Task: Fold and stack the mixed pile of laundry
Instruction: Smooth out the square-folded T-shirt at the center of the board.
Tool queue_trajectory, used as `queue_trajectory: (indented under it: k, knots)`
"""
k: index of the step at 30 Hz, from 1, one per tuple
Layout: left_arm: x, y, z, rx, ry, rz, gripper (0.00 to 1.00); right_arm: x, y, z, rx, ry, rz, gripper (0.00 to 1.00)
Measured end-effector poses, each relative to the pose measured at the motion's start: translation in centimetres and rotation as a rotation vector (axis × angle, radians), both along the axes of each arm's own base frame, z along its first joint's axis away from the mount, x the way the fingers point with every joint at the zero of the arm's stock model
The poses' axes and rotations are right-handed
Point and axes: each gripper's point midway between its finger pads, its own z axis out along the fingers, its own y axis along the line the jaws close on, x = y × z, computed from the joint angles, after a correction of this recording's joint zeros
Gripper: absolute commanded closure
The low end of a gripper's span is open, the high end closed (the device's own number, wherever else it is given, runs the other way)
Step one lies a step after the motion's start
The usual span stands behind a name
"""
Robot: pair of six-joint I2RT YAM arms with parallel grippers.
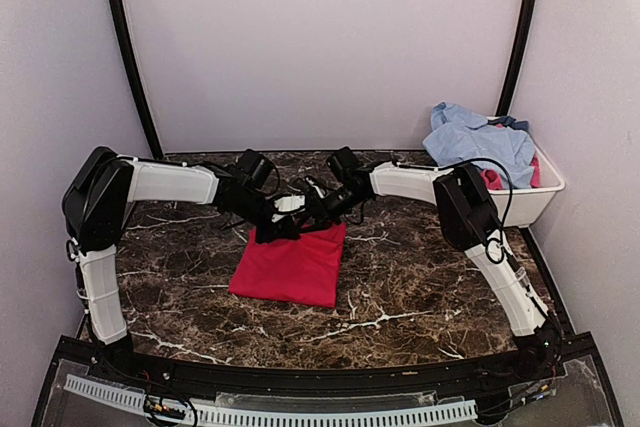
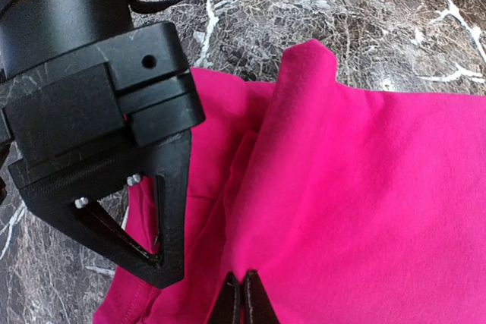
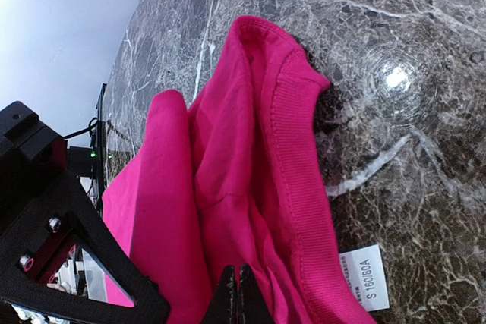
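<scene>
I see the folded garment (image 1: 290, 267) lying mid-worktop (image 1: 400, 297). My left hand (image 2: 244, 301) and right hand (image 3: 237, 294) sit side by side at its far edge. Right rear stands the tub (image 1: 535, 202), with the laundry pile (image 1: 470, 137) in it.

Bench (image 1: 400, 297) under me: dark brown marble, white veins all over, polished enough to throw back one bright spot of light (image 3: 396, 77). Plain pale walls (image 1: 330, 37) close it in behind and on both sides, with a black pole (image 1: 128, 47) rising by each rear corner. White plastic tub (image 1: 535, 205) at the far right corner against the wall; white slotted strip (image 1: 330, 415) along the black near edge.
</scene>
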Motion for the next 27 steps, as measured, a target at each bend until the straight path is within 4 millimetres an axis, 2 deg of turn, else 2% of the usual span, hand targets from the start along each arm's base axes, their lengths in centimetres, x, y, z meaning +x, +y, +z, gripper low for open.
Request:
queue_trajectory:
  k: [5, 10, 15, 20, 24, 27]
  knots:
    - [0.4, -0.1, 0.9, 0.000, -0.031, 0.005, 1.00, -0.2, -0.1, -0.1, -0.006, 0.003, 0.005, 0.99]
    - [2.0, -0.8, 3.0, -0.025, -0.099, 0.015, 1.00, -0.3, -0.2, -0.2, -0.008, 0.002, 0.009, 1.00]
    - [3.0, -1.0, 3.6, -0.035, -0.148, 0.021, 1.00, -0.6, -0.5, -0.9, -0.020, 0.017, 0.011, 1.00]
    - [3.4, -1.2, 3.8, -0.048, -0.178, 0.020, 1.00, -0.8, -0.9, -1.5, -0.031, 0.027, 0.009, 0.92]
    - [2.9, -0.9, 2.7, -0.042, -0.172, 0.018, 1.00, -0.1, -1.2, -0.3, -0.027, 0.014, -0.007, 0.84]
    - [2.6, -0.6, 1.9, -0.033, -0.165, 0.015, 1.00, 1.7, -1.7, 1.8, -0.013, -0.031, -0.038, 0.82]
